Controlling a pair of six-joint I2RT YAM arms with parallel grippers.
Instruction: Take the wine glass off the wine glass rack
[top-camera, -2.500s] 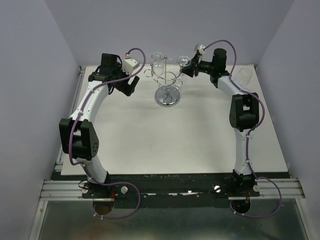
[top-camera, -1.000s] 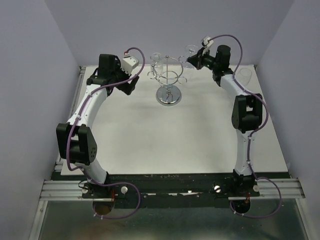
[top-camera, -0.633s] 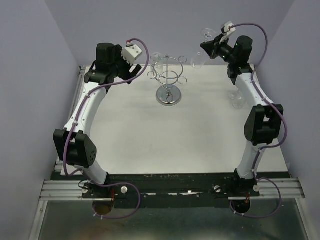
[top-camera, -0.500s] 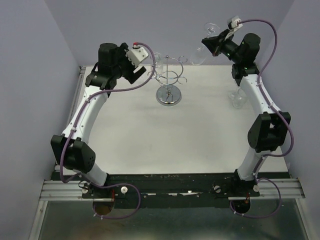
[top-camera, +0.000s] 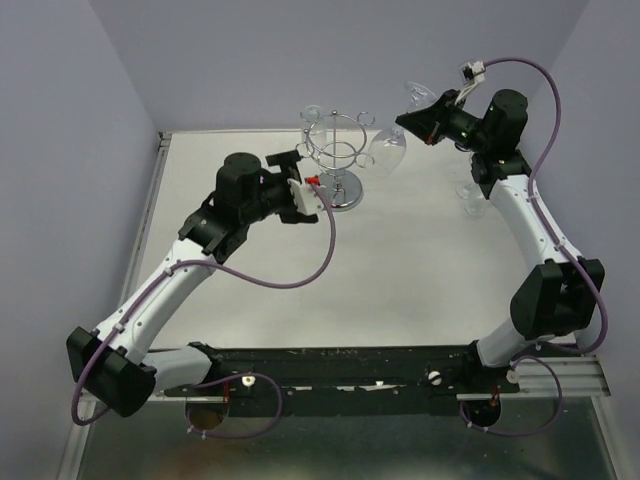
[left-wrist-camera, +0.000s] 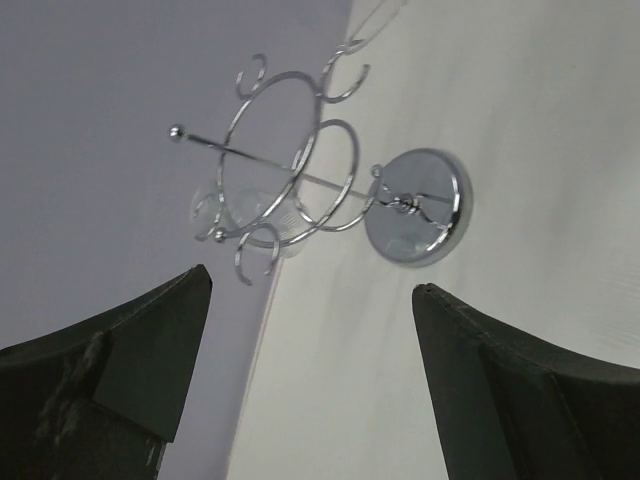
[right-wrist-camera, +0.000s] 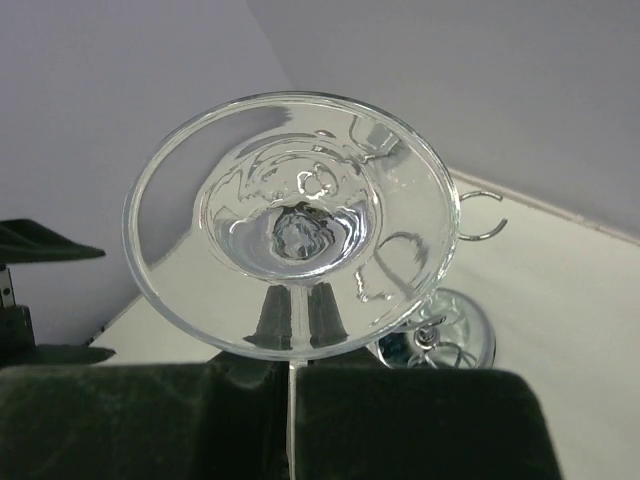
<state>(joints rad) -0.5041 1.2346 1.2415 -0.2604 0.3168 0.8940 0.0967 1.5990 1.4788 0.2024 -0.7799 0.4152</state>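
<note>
1. Your left gripper gapes wide, its dark fingers cut off by the frame.
2. Ahead of it stands the shiny chrome wire rack. A clear glass hanging on it is only a blur.
3. Your right gripper is clamped on the wine glass stem, in the air just right of the rack, with the stem mostly hidden.

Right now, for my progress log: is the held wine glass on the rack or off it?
Off: the wine glass hangs beside the rack, its stem pinched in the right fingers.

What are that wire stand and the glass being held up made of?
The wine glass rack looks like polished, probably chromed metal wire: thin bent loops, mirror-bright round base. The wine glass looks like clear glass, possibly plastic: fully see-through with sharp glints.
</note>
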